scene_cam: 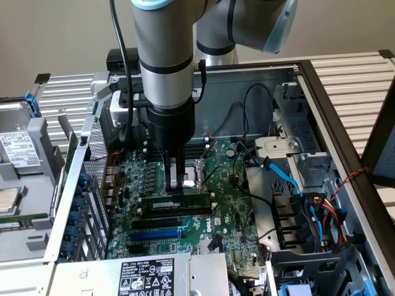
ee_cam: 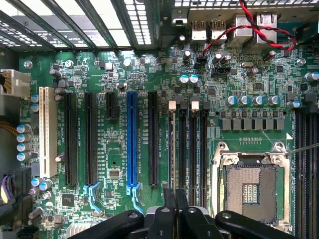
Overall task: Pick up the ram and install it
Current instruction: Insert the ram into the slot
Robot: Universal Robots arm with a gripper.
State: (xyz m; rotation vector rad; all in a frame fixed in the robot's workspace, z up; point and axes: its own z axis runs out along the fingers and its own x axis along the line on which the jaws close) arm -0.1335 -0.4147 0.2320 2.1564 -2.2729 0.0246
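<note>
Because the ram point(scene_cam: 185, 201) is a thin stick that has to enter its slot edge-first, the gripper point(scene_cam: 176, 188) hangs straight down over the board point(scene_cam: 231, 203). Its two fingers are drawn almost together, clenched on the stick's upper edge as best the exterior view lets one judge. The ram sits directly beneath the fingertips, upright and lengthwise in the memory slot nearest the expansion slots, its white label facing the exterior camera. It looks level and low in that slot, though whether the end latches have closed on it is too small to tell. The grip falls near the stick's middle, which in my judgement keeps it from tipping toward either end while it is held. In the wrist view the closed fingertips line up with that same first memory slot, and the empty memory slots point(ee_cam: 194, 149) run parallel just beside them. The CPU socket point(ee_cam: 249, 191) lies a little farther off on that same side, open and bare. The blue slot point(ee_cam: 132, 139) lies on the gripper's other side, with a black slot point(ee_cam: 153, 139) between it and the ram. Red and black wires point(ee_cam: 249, 25) run well ahead of the fingers, apart from the work. The install looks near its end, with the ram in its slot rather than lifted.
</note>
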